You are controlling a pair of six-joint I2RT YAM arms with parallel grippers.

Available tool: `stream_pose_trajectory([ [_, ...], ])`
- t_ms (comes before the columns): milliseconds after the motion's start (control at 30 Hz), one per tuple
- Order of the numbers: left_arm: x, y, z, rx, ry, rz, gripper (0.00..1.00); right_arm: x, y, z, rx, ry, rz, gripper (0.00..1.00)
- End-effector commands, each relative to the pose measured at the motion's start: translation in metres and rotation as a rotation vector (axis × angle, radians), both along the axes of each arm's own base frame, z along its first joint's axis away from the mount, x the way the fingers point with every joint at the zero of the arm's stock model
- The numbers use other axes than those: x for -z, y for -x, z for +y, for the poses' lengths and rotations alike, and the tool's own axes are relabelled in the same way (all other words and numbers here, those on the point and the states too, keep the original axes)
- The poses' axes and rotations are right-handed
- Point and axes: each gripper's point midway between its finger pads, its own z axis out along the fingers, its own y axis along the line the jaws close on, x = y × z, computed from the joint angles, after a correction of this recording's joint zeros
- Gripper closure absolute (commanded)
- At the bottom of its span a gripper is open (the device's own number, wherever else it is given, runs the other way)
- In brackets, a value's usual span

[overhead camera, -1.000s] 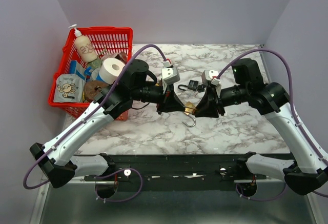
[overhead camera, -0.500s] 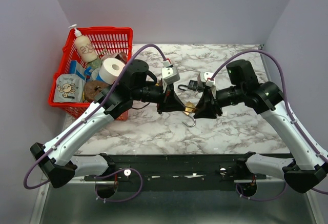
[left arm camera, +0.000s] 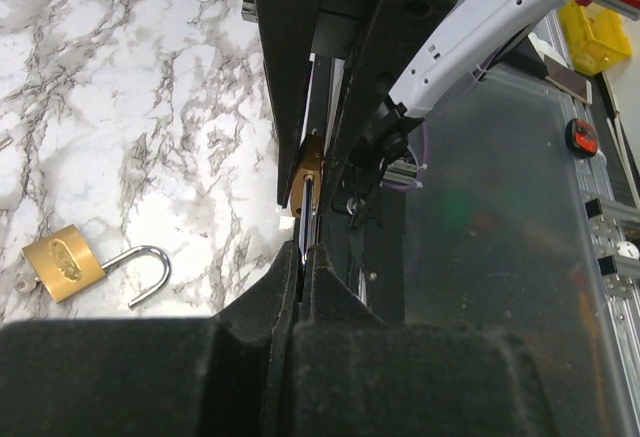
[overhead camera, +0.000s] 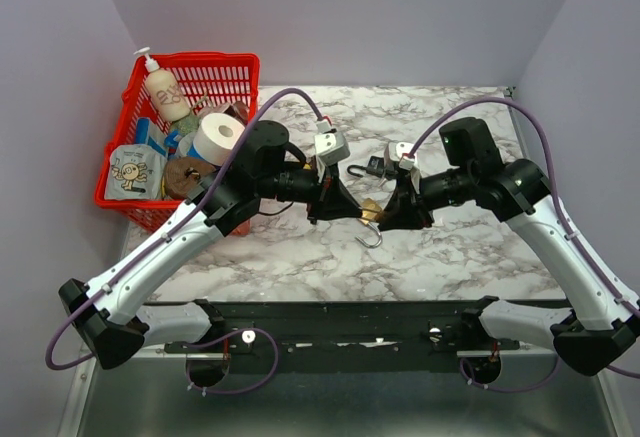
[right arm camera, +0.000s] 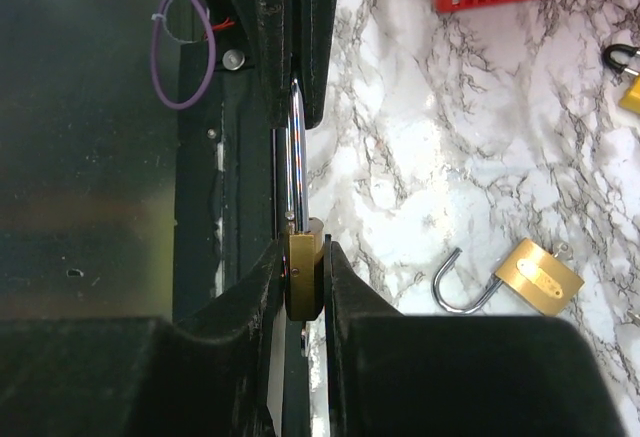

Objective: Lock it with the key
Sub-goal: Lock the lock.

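A small brass padlock [right arm camera: 303, 282] hangs in the air between the two arms, above the marble table [overhead camera: 470, 247]. My left gripper [left arm camera: 305, 252] is shut on its chrome shackle [left arm camera: 304, 219], and the brass body [left arm camera: 307, 169] points away from it. My right gripper [right arm camera: 304, 249] comes from the opposite side and is shut on that brass body. In the top view the two grippers meet tip to tip around the lock [overhead camera: 371, 211]. I cannot make out the key; a thin bit of metal shows under the held body [right arm camera: 303, 335].
A second brass padlock [left arm camera: 64, 265] lies on the table below with its shackle [overhead camera: 371, 240] swung open. A black padlock [overhead camera: 376, 166] lies further back. A red basket [overhead camera: 200, 60] full of items stands at the back left.
My right gripper has moved a little left towards the lock and narrowed its jaws onto the brass body. The left arm has held still.
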Motion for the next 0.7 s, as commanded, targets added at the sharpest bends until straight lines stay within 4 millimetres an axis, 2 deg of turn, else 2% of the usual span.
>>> stream_pose_trajectory([
  [0,-0.012,0.001,-0.005,-0.012,0.067,-0.031,1.0,-0.014,0.007,0.008,-0.055,-0.048,-0.019,0.99],
  [367,0.0,0.001,-0.016,0.0,0.081,-0.048,1.0,-0.031,0.022,0.018,-0.144,-0.102,0.0,0.99],
  [667,0.01,0.005,-0.016,0.021,0.06,-0.084,1.0,-0.033,0.029,0.02,-0.182,-0.118,0.047,0.99],
])
